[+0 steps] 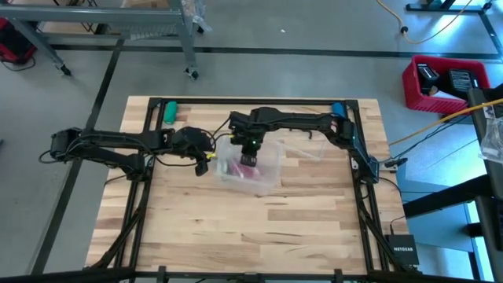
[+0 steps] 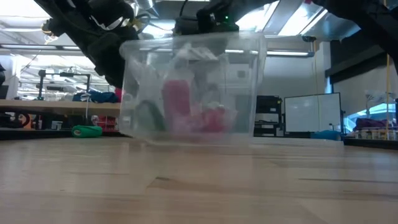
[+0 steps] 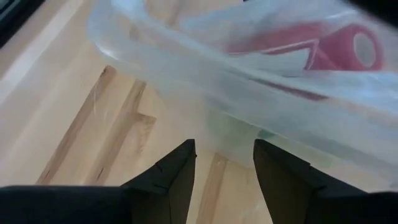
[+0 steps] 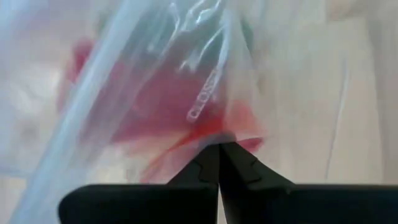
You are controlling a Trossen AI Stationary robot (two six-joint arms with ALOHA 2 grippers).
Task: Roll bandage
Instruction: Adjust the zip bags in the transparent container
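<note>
The clear plastic box [image 1: 259, 174] is sitting near the middle of the wooden table [image 1: 236, 236], and the red-pink bandage [image 1: 248, 161] is lying inside it. Through the box wall in the low view, the bandage [image 2: 177, 102] is showing as a roll with more red fabric bunched beside it at the bottom.

The right gripper [image 1: 250, 149] is reaching down into the box from the far side, and in its wrist view the right gripper [image 4: 219, 149] is clenched, its two fingers meeting on a crinkled clear wrapper [image 4: 211, 93] with the red bandage [image 4: 161, 106] just behind it. Whether the bandage itself is caught in that pinch, I cannot tell.

The left gripper [image 1: 203, 159] is hovering just beside the box's left rim. In its wrist view the left gripper [image 3: 224, 162] is standing apart, released, holding nothing, with the box wall [image 3: 205, 74] just ahead and the bandage roll [image 3: 360, 46] showing through it.

A green thing [image 1: 170, 112] is lying at the table's far left edge.
</note>
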